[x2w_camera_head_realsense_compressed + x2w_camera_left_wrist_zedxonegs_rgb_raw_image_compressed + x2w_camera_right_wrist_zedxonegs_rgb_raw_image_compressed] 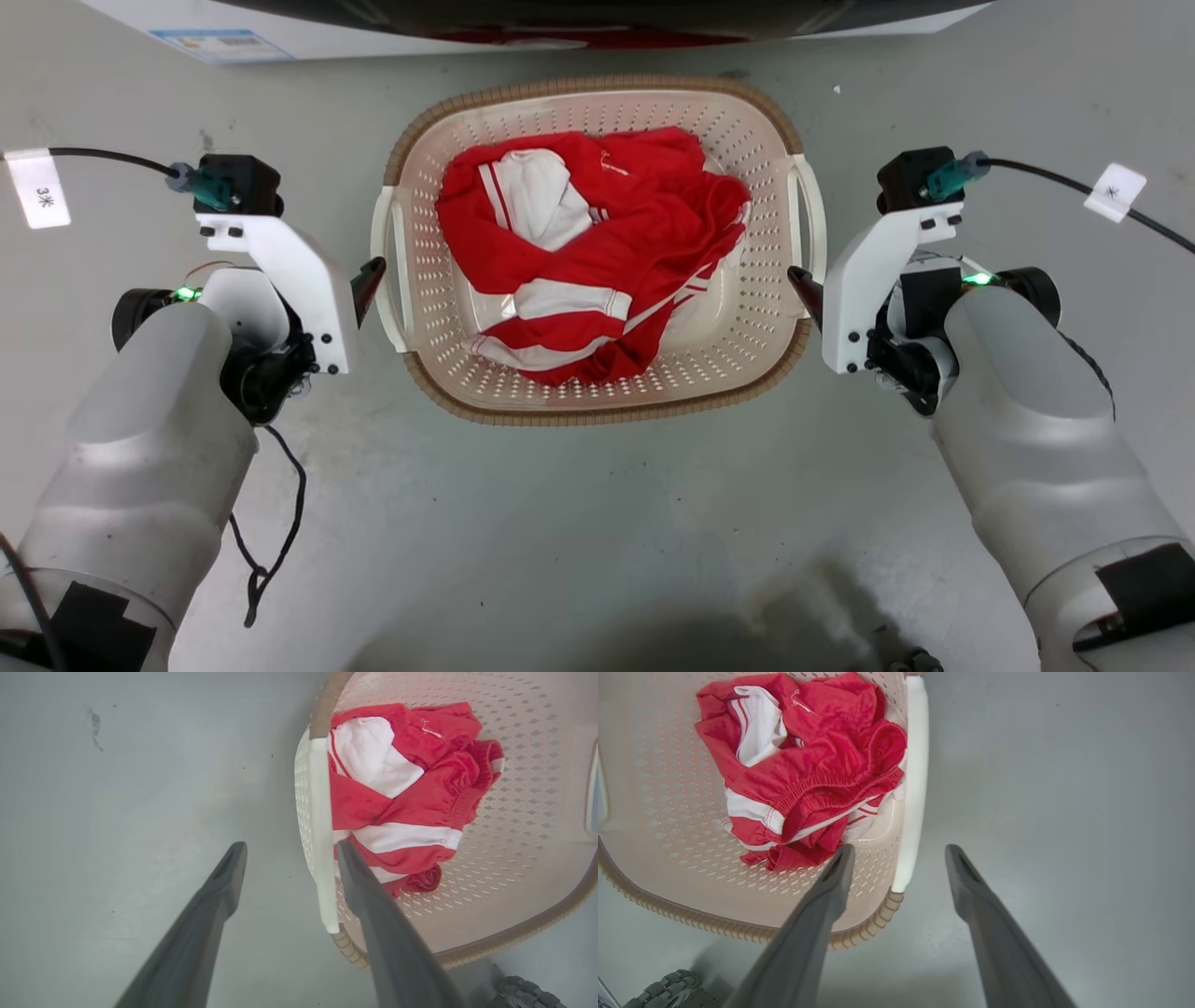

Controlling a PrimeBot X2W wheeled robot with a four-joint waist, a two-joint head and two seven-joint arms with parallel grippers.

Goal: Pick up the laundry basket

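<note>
Red-and-white clothing (635,243) lies in the laundry basket (747,322). My left end effector (290,847) and right end effector (900,849) flank it, both released.

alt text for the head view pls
A cream laundry basket holding red-and-white clothes sits on the grey floor, seen from above. The left end effector and right end effector flank it, fingertips near its white side handles.

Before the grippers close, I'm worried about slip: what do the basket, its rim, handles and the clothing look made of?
The laundry basket looks like matte cream moulded plastic, with regular punched holes. Its rim seems brown plastic moulded as weave. The handles look smooth white plastic. The garment is soft red-and-white fabric, creased, with an elastic band.
</note>
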